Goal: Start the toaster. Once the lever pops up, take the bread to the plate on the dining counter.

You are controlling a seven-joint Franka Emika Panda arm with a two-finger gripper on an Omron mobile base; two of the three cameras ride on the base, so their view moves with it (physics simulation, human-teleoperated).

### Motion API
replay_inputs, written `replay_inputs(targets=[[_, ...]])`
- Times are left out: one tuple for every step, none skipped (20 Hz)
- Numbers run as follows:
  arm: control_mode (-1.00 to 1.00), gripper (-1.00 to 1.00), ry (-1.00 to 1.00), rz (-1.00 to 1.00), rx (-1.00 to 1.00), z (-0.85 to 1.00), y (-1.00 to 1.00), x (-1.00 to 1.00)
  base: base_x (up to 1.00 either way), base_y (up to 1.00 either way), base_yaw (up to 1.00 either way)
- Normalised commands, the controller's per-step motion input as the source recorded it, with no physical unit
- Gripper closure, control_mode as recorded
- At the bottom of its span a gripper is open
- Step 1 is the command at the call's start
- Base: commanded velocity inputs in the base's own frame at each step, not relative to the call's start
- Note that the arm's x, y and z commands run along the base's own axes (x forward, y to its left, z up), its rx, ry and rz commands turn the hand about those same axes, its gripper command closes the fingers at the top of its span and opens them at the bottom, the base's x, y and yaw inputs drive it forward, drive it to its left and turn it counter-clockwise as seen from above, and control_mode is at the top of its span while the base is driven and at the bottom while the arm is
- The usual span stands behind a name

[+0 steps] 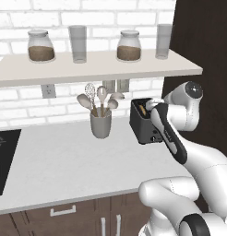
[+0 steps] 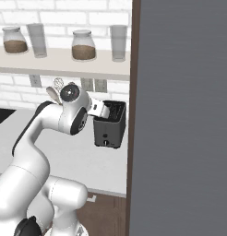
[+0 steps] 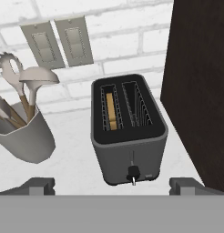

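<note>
1. Hand view, far left: a grey utensil cup (image 3: 23,139) holding spoons and a whisk stands on the white counter (image 3: 73,159), near the toaster but apart from it.
2. Centre of the same view: the toaster (image 3: 128,132) sits against the brick wall, its two slots facing up. The bread (image 3: 111,111) stands on edge in the left slot, sunk below the rim, while the right slot looks empty.
3. Low on the toaster's front face is the dark lever (image 3: 132,172) with a small pale tip. It appears to sit at the bottom of its track, though I cannot say whether toasting has begun.
4. The claw (image 3: 113,185) hangs above and in front of the toaster, its two fingertips spread wide at the bottom corners, holding nothing.
5. Right of the toaster rises a tall dark cabinet side (image 3: 200,82), close to the toaster's right flank.
6. Judged step: still the starting stage, or waiting for the lever to pop up; the bread is not yet retrievable.
7. Next move calls for confirming the lever's state, then lowering the spread claw straight over the left slot, staying off the cabinet.
</note>
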Motion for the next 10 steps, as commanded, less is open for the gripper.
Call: replay_inputs(targets=[[-1.00,-1.00,0.00,0.00,0.00,0.00,0.00,0.00,0.00,0.00,0.00],[-1.00,-1.00,0.00,0.00,0.00,0.00,0.00,0.00,0.00,0.00,0.00],[-1.00,-1.00,0.00,0.00,0.00,0.00,0.00,0.00,0.00,0.00,0.00],[-1.00,-1.00,0.00,0.00,0.00,0.00,0.00,0.00,0.00,0.00,0.00],[-1.00,-1.00,0.00,0.00,0.00,0.00,0.00,0.00,0.00,0.00,0.00],[-1.00,-1.00,0.00,0.00,0.00,0.00,0.00,0.00,0.00,0.00,0.00],[-1.00,-1.00,0.00,0.00,0.00,0.00,0.00,0.00,0.00,0.00,0.00],[-1.00,-1.00,0.00,0.00,0.00,0.00,0.00,0.00,0.00,0.00,0.00],[-1.00,-1.00,0.00,0.00,0.00,0.00,0.00,0.00,0.00,0.00,0.00],[-1.00,-1.00,0.00,0.00,0.00,0.00,0.00,0.00,0.00,0.00,0.00]])
